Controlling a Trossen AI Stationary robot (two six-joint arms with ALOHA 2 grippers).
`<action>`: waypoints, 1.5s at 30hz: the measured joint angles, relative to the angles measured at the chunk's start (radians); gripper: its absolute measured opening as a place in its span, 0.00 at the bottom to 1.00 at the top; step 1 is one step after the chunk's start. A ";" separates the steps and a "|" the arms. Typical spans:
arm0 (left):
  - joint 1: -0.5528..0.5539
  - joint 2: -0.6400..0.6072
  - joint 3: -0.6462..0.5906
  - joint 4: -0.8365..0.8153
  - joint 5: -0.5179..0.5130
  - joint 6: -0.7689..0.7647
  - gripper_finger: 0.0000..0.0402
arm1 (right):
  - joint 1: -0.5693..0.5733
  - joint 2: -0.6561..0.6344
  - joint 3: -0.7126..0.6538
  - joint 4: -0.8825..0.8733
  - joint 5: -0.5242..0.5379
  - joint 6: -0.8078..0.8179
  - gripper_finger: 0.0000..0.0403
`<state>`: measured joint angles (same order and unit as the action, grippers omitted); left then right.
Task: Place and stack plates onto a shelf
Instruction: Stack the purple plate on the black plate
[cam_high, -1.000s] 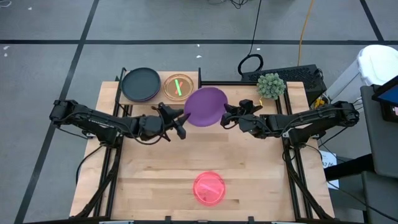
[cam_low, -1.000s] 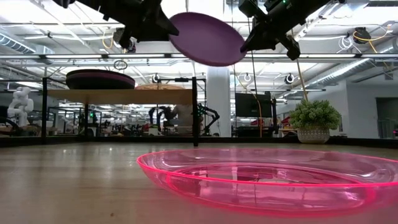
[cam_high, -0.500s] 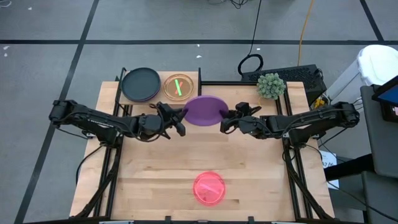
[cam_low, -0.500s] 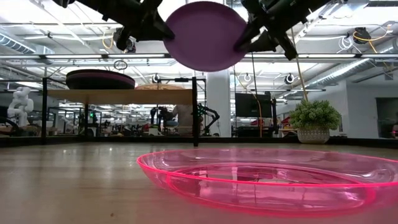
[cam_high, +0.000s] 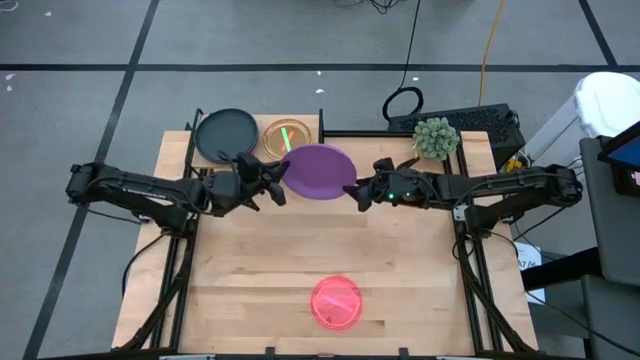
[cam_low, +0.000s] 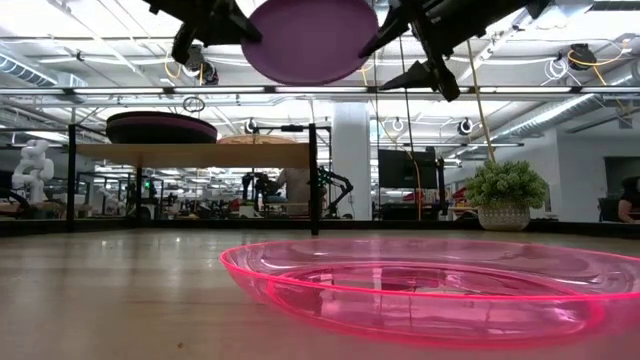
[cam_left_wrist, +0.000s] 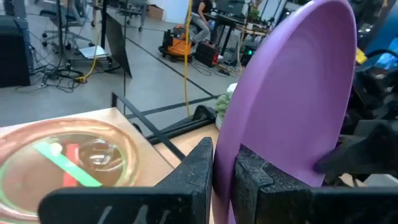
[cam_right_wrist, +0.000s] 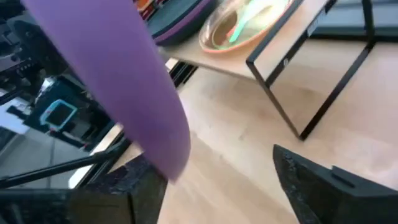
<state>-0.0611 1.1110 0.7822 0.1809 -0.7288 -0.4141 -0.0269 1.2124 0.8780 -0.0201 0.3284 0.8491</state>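
Observation:
A matte purple plate (cam_high: 318, 170) hangs tilted in the air above the table's far middle, also seen as the purple plate (cam_low: 308, 40) in the low view. My left gripper (cam_high: 272, 182) is shut on its left rim. My right gripper (cam_high: 358, 190) stands open at the plate's right rim (cam_right_wrist: 168, 155), which lies between its spread fingers. The shelf (cam_high: 258, 152) stands at the far left, bearing a stack of dark plates (cam_high: 225, 135) and a translucent plate (cam_high: 287, 137). A translucent pink plate (cam_high: 336, 301) lies flat on the table near its front edge. My left gripper pinches the purple plate's left rim (cam_left_wrist: 231, 163) between its two fingers (cam_left_wrist: 194, 180). The fingers come about level from the table's left. The plate stands steeply tilted, lifted clear of table and shelf. My right gripper: the rim lies close to one finger (cam_right_wrist: 134, 190); whether they touch, I cannot tell.
The shelf's black upright end panel (cam_high: 321, 125) stands just beyond the held plate. A small potted plant (cam_high: 435, 137) sits at the far right, beside a black keyboard (cam_high: 480, 122). Bare wood lies between the arms and the pink plate (cam_low: 420, 290).
My right gripper, shut on the purple plate's right rim a second ago, has opened. My left gripper has taken hold of the left rim and gone up and toward the far left, carrying the plate, which tipped steeply on the way.

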 joint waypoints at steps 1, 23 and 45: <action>0.005 -0.011 0.000 -0.013 0.001 -0.001 0.10 | -0.006 -0.002 0.000 0.000 -0.018 0.002 0.67; 0.126 -0.129 0.000 -0.105 -0.072 -0.097 0.03 | -0.077 -0.033 -0.002 -0.007 -0.178 -0.132 0.72; 0.345 -0.289 0.000 -0.210 -0.267 -0.193 0.03 | -0.300 -0.064 -0.001 -0.001 -0.623 -0.249 0.72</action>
<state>0.2842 0.8224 0.7822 -0.0287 -0.9962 -0.6073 -0.3271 1.1480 0.8768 -0.0212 -0.2948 0.6004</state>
